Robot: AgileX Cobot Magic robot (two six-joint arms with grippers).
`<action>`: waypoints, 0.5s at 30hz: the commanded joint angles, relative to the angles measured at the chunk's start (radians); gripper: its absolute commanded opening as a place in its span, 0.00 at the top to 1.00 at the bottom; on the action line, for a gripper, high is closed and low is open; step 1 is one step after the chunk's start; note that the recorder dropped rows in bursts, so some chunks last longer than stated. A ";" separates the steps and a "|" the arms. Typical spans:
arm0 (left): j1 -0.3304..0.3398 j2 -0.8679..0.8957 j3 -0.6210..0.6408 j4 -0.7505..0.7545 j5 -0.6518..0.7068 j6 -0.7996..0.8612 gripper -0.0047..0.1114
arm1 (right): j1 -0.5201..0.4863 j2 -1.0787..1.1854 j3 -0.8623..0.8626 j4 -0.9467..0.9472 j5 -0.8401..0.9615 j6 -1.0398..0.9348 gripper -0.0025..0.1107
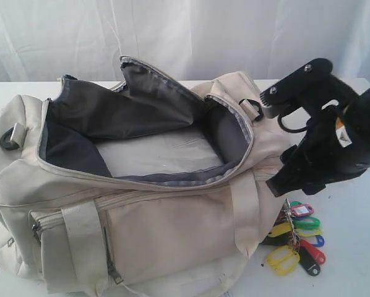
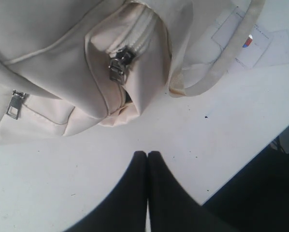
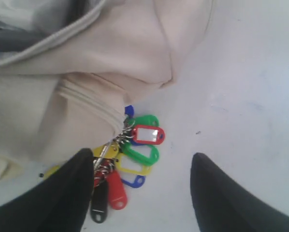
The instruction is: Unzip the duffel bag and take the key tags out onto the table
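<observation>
Standing wide apart, the right fingers hung over the key tags, gripping nothing; the tags lay on the bench just beside the unzipped duffel bag. By contrast, the left fingers were pressed shut, empty, near the bag's end pocket. Judgement: placing step at its end; next, lift the right fingers clear without dragging the tags.

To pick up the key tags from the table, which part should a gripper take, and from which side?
Probably the metal rings joining the key tags, from straight above: the tags lie fanned flat on the table, and the duffel bag blocks one side.
</observation>
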 commanded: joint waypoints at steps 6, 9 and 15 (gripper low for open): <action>0.004 -0.010 0.007 -0.018 0.010 -0.001 0.96 | -0.001 -0.174 0.004 0.273 0.006 -0.045 0.49; 0.004 -0.010 0.007 -0.018 0.008 -0.001 0.96 | -0.001 -0.213 0.004 0.361 0.006 -0.134 0.51; 0.004 -0.010 0.005 -0.016 0.000 -0.001 0.96 | -0.001 -0.289 0.004 0.507 -0.019 -0.371 0.97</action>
